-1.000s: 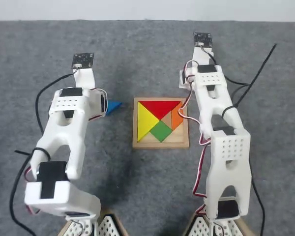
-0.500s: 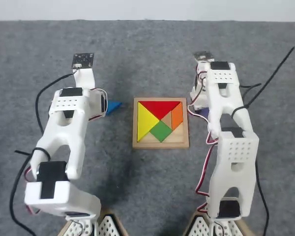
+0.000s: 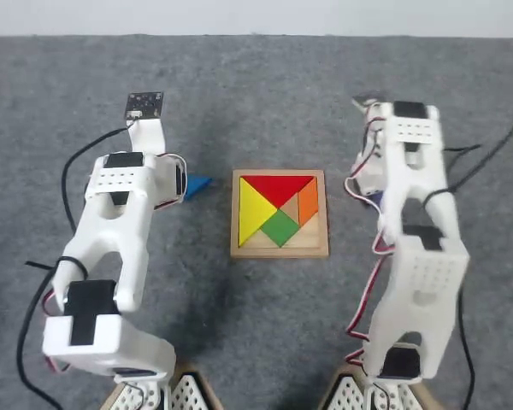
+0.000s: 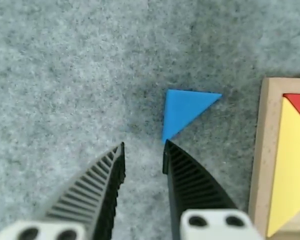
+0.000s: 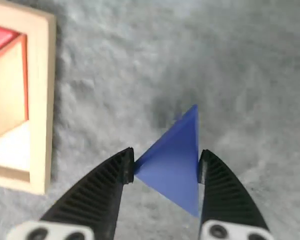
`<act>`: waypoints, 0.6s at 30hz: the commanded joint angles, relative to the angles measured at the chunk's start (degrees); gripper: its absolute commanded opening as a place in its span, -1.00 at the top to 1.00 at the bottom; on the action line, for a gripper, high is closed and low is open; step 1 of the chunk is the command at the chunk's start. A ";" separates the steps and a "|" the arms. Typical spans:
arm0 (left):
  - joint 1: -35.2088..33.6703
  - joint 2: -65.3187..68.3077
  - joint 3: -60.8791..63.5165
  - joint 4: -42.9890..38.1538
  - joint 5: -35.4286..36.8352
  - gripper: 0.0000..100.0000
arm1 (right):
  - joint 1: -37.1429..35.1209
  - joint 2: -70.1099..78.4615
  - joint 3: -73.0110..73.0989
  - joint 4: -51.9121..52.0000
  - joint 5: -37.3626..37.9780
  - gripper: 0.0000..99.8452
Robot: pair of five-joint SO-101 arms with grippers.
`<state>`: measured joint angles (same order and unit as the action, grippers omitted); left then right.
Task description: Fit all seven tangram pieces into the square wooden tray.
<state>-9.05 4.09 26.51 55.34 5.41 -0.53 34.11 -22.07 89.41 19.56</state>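
The square wooden tray (image 3: pixel 236 213) lies between the arms and holds red, yellow, green, orange and tan pieces; bare wood shows along its near side. A light blue triangle (image 4: pixel 186 110) rests on the carpet left of the tray (image 4: pixel 257 150). My left gripper (image 4: pixel 143 147) is open, its fingertips just short of that triangle and one tip beside its corner. To the right of the tray (image 5: pixel 40 100), my right gripper (image 5: pixel 165 162) is shut on a dark blue triangle (image 5: pixel 175 165), one finger on each side. A sliver of that piece (image 3: pixel 374 198) peeks from under the right arm.
Grey carpet covers the whole table. Black cables trail beside both arms, one at the far right (image 3: pixel 487 154) and one at the left (image 3: pixel 68 179). Both arm bases stand at the near edge. Open carpet lies beyond the tray.
The right arm has swung to the right, away from the tray, and the dark blue sliver under it has shifted right too. The left arm and the light blue triangle have not moved.
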 commanded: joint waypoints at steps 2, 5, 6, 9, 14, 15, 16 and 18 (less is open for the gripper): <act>-0.18 -0.79 -2.95 -1.05 0.53 0.76 | -0.40 -10.95 8.97 -4.35 3.08 0.61; -0.18 -0.79 -2.95 -0.97 0.53 0.76 | -2.07 -12.44 16.97 -11.47 3.16 0.61; -0.18 -0.79 -2.95 -0.97 0.53 0.76 | -3.03 -12.44 19.08 -13.23 3.16 0.61; -0.26 -0.88 -2.95 -0.97 0.53 0.76 | -6.46 -12.97 23.30 -15.96 4.04 0.61; -0.26 -0.88 -2.95 -0.97 0.53 0.76 | -8.13 -17.19 28.04 -18.95 10.46 0.61; -0.26 -0.88 -2.95 -0.97 0.53 0.76 | -7.96 -18.59 28.92 -19.38 12.84 0.61; -0.26 -0.88 -2.95 -0.97 0.44 0.76 | -7.52 -20.09 29.89 -19.47 16.00 0.61; -0.26 -0.88 -2.95 -0.97 0.44 0.76 | -6.73 -22.55 31.74 -19.30 22.86 0.61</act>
<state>-9.05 4.09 26.51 55.34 5.41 -7.91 18.20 8.70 70.86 33.80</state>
